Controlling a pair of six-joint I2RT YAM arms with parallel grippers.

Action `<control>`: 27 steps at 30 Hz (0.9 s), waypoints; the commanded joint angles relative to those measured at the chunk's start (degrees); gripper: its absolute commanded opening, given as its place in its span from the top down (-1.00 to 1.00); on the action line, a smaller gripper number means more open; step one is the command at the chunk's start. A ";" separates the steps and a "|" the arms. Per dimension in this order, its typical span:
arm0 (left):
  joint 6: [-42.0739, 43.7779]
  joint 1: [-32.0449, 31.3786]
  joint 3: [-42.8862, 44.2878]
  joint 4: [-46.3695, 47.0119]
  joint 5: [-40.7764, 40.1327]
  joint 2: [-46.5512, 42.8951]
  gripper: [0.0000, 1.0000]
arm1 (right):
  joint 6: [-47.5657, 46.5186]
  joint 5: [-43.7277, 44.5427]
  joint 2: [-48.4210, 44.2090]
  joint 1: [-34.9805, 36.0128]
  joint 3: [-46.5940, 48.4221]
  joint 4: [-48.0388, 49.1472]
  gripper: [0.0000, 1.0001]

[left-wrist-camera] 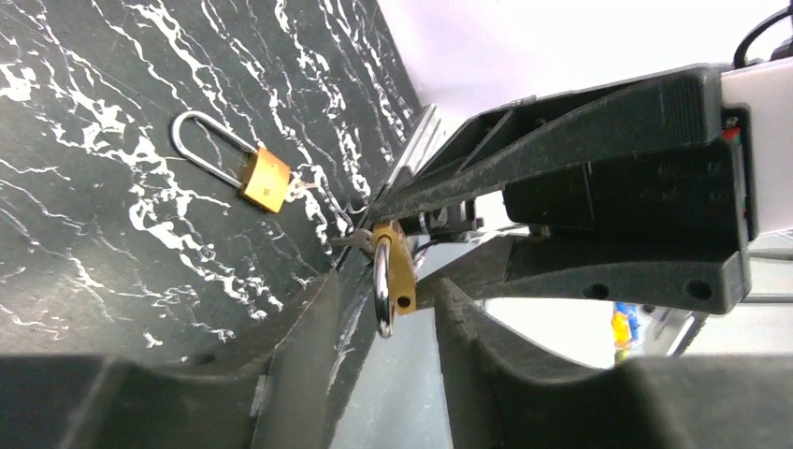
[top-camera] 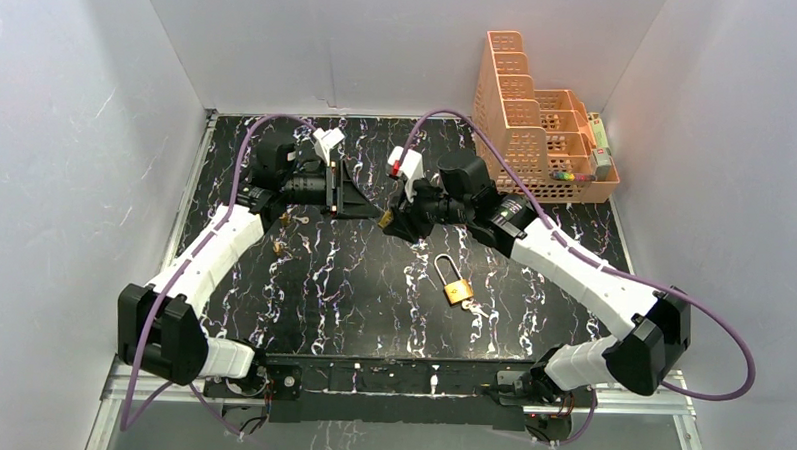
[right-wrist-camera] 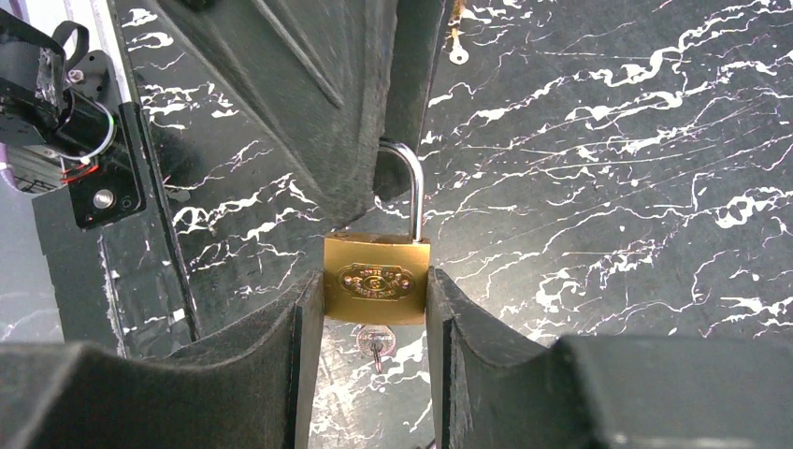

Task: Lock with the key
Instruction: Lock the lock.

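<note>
My right gripper (right-wrist-camera: 375,318) is shut on the brass body of a padlock (right-wrist-camera: 377,279) and holds it up at the back middle of the table. The padlock's steel shackle (right-wrist-camera: 412,192) stands open, pointing at the left arm. A key (right-wrist-camera: 373,343) sits in the keyhole under the body. My left gripper (left-wrist-camera: 388,299) is open around the free end of the shackle (left-wrist-camera: 382,292), with a gap showing beside each finger. In the top view the two grippers, left (top-camera: 360,204) and right (top-camera: 390,223), meet tip to tip.
A second brass padlock (top-camera: 455,284) lies flat on the marbled table (top-camera: 352,293) right of centre, a key (top-camera: 476,309) beside it. Small loose keys (top-camera: 279,248) lie by the left arm. An orange basket (top-camera: 538,140) stands at the back right.
</note>
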 commanded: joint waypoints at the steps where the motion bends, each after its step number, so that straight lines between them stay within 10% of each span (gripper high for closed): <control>1: -1.27 -0.62 0.01 2.42 1.64 -0.32 0.48 | -0.68 -1.15 0.03 -0.30 4.01 3.84 0.33; 3: -1.38 -0.57 -0.11 3.01 1.66 -0.67 1.00 | -0.84 -1.36 0.21 -0.29 4.34 3.80 0.33; 8: -2.90 -0.64 -2.69 10.12 2.79 -3.17 1.00 | -0.96 -1.68 0.20 -0.63 5.10 3.07 0.18; 13: 0.00 -0.23 -1.76 14.39 -0.51 -6.47 1.00 | 1.30 0.29 -6.44 -5.37 2.61 7.23 -0.96; 22: -4.13 0.01 -10.83 51.11 -3.76 -12.76 1.00 | 26.66 -36.69 -12.81 -21.46 -10.85 41.63 -0.95; 27: -2.57 -0.08 -13.07 60.13 -4.71 -14.24 1.00 | 29.35 -40.17 -8.37 -22.05 -9.92 49.80 -0.80</control>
